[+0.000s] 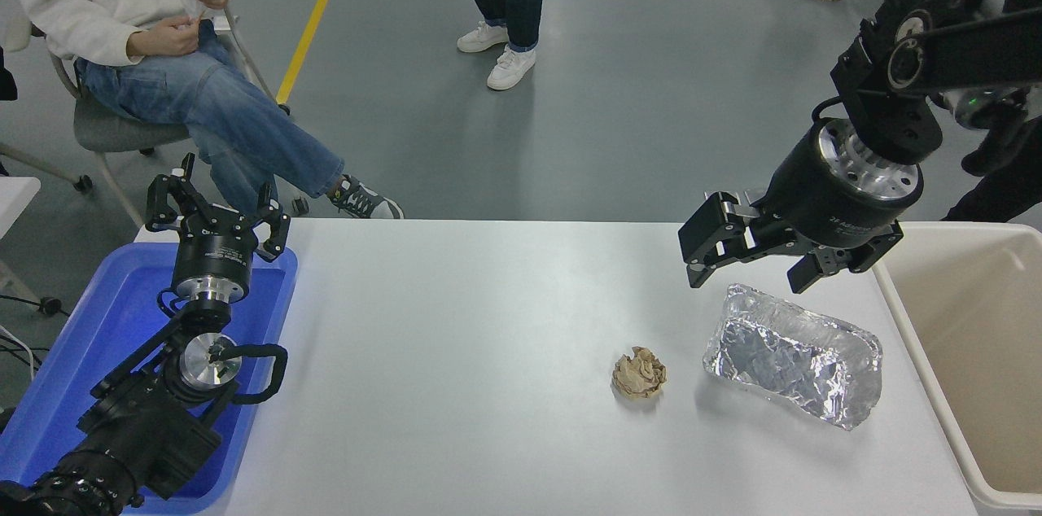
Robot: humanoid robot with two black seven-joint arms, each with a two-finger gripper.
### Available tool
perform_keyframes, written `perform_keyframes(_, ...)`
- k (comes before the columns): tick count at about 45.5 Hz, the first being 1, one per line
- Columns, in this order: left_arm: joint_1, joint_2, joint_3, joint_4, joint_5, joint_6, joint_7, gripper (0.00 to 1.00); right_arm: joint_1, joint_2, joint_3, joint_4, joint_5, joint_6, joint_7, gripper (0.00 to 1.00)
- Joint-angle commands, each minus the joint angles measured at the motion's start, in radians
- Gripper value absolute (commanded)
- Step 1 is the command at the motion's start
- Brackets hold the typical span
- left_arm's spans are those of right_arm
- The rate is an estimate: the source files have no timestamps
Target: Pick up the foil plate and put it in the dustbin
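Right gripper [753, 272] hung above foil plate [794, 365], jaws spread wide, empty; dustbin [895, 312] just beside.

Crinkled silver foil plate [794, 355] flat on white table, just beside cream dustbin [961, 321] at right

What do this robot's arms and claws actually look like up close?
Both arms are matte black, with blocky links and round silver metal discs at the joints. The left gripper has chunky black jointed fingers on a black cylinder with a silver ring and a looping black cable below. The right gripper is alike, with small white lettering on its cylinder, too small to read.
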Motion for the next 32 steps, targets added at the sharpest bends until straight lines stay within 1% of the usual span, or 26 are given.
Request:
perform_keyframes(1, 0.003, -0.006, 0.001, 0.000, 0.006, 0.000, -0.013, 0.99, -0.005, -0.011, -0.021, 0.000, -0.021, -0.018, -0.001, 1.00)
perform_keyframes(13, 0.002, -0.003, 0.002, 0.000, 0.000, 0.000, -0.012, 0.99, -0.045, -0.014, -0.024, -0.003, -0.027, -0.031, -0.001, 1.00)
perform_keyframes(22, 0.002, -0.003, 0.002, 0.000, 0.000, 0.000, -0.012, 0.99, -0.106, -0.016, -0.014, -0.026, -0.040, -0.105, 0.001, 1.00)
perform_keyframes(27, 0.002, -0.003, 0.002, 0.000, 0.000, 0.000, -0.012, 0.99, -0.162, -0.023, -0.012, -0.058, -0.087, -0.154, 0.007, 1.00)
perform_keyframes(32, 0.002, -0.003, 0.002, 0.000, 0.000, 0.000, -0.012, 0.99, -0.221, -0.072, -0.008, -0.071, -0.156, -0.172, 0.008, 1.00)
